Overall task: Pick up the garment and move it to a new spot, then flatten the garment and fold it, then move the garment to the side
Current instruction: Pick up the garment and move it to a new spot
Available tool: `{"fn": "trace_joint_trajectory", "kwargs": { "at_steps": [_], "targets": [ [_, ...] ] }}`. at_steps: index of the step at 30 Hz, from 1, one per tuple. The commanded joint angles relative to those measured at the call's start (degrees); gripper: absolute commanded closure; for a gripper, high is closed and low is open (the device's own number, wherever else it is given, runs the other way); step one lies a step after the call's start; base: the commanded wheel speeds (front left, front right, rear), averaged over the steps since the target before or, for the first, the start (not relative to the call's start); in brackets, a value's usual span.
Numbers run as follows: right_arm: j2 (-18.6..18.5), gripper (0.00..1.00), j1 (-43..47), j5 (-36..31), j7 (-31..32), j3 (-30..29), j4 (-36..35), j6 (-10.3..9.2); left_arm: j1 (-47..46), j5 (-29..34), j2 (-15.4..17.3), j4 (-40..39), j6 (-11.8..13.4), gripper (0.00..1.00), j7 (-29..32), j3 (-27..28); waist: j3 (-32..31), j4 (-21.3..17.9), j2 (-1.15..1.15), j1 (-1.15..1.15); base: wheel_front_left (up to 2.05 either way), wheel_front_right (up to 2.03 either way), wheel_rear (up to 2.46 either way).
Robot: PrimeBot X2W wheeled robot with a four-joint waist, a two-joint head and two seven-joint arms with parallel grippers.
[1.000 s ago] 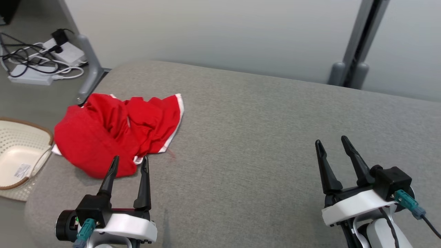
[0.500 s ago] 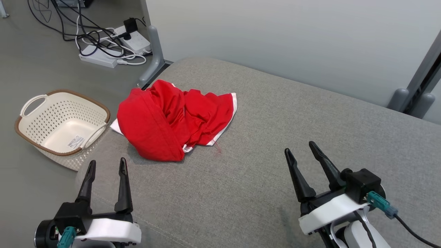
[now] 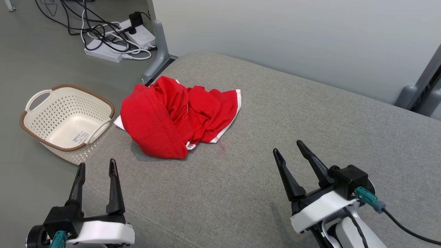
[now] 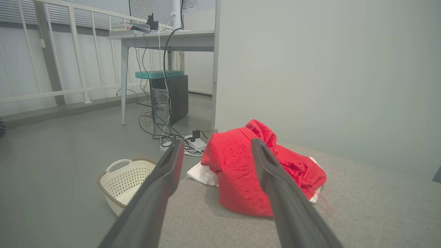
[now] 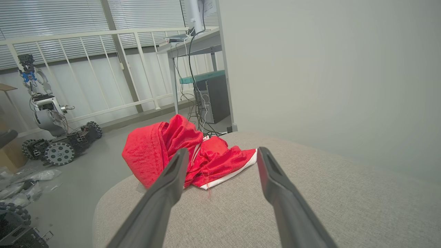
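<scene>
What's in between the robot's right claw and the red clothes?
Nothing but bare grey cushion. In the head view the open right gripper hovers apart from the red garment, with only a loose red thread beside the garment's edge.

1. Grey fabric cushion (image 3: 293, 131): woven cover, rounded corners, broad flat top.
2. Red garment (image 3: 155, 120) with white trim lies directly on the cushion, crumpled in a heap near its far left corner. A white part reaches the left edge.
3. Grey floor (image 3: 34, 58): cream perforated basket (image 3: 69, 106) stands just beside the cushion's left side. White power strips (image 3: 103, 55) and dark cables (image 3: 79, 20) lie farther back.
</scene>
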Motion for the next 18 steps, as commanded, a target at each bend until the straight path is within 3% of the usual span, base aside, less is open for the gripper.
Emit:
{"fn": "trace_joint_trajectory", "kwargs": {
  "at_steps": [1,10,18],
  "targets": [
    [-0.4,0.0,-0.2,-0.2,-0.1,-0.3,0.1,0.0,0.3,-0.3,0.2,0.0,0.1,0.0,-0.2,0.2,-0.1,-0.1,0.0,0.0,0.0,0.0,0.0],
    [-0.4,0.0,1.2,0.2,-0.1,-1.0,0.3,0.0,-0.8,0.7,0.2,0.7,-0.8,0.0,-0.2,0.6,-0.5,-0.4,0.0,0.0,0.0,0.0,0.0],
    [-0.4,0.0,0.6,-0.3,-0.1,-2.1,-2.1,0.0,-3.5,-0.4,0.2,2.3,-3.9,0.0,-0.2,2.0,1.6,-0.5,0.0,0.0,0.0,0.0,0.0]
  ]
}}
